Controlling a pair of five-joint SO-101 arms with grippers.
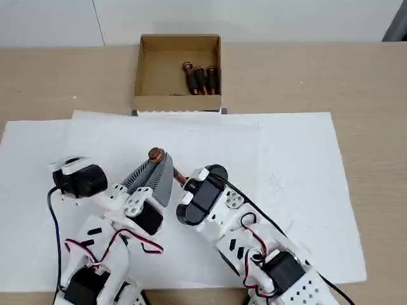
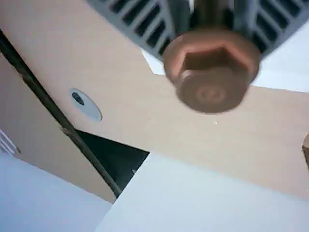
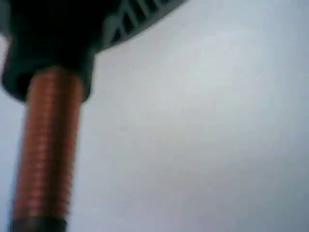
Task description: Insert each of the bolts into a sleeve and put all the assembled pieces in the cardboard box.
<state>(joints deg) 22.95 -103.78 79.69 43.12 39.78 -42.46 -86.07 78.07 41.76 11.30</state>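
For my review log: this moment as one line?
left gripper: jaws shut on bolt | right gripper: jaws shut on sleeve, threaded shank protruding | cardboard box: three assembled pieces inside

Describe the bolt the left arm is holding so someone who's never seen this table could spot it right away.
On the white paper sheet next to the cardboard box, find the left arm with grey ribbed jaws. At their tips sits a copper bolt with a hexagonal head. Unlike the three sleeved pieces lying in the box, it is gripped.

Bolt (image 2: 210, 72) coppery metal, threaded; box (image 1: 178, 101) matt cardboard; sheet (image 1: 286, 165) white paper.
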